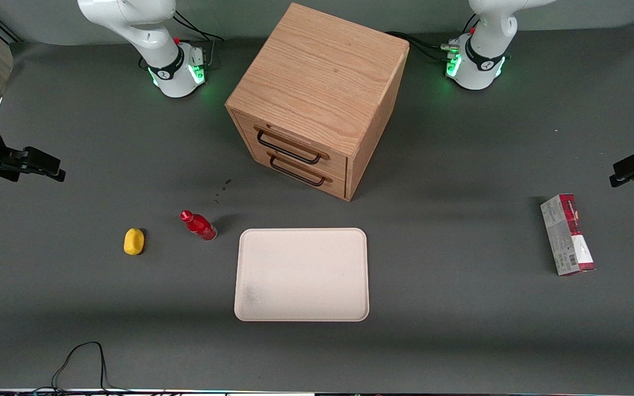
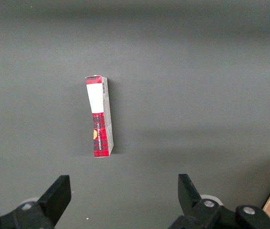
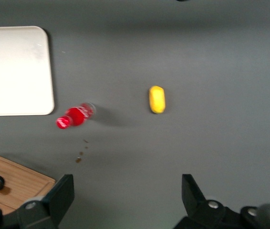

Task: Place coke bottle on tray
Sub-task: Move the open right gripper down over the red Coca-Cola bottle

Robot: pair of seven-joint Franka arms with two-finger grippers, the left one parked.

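Gripper (image 1: 47, 165): raised above the table (image 1: 460, 330) at the working arm's end, well apart from everything on it; fingers (image 3: 61, 195) spread wide, holding nothing.

Bottle (image 1: 199, 225): lying on its side on the table, red cap on, just beside the tray (image 1: 301, 274) near that tray's corner closest to the cabinet (image 1: 317, 99), not touching it. Seen also from the right wrist (image 3: 75, 116), between the tray (image 3: 15, 71) and the yellow lump (image 3: 157, 99).

Tray: flat on the table, nearer to the front camera than the cabinet, with a faint grey smudge on its surface and nothing on it.

Yellow lump (image 1: 134, 241): near the bottle, toward the working arm's end.

Cabinet: two drawers (image 1: 295, 159), both shut, dark handles.

Carton (image 1: 567, 234): lying toward the parked arm's end, well apart from the tray.
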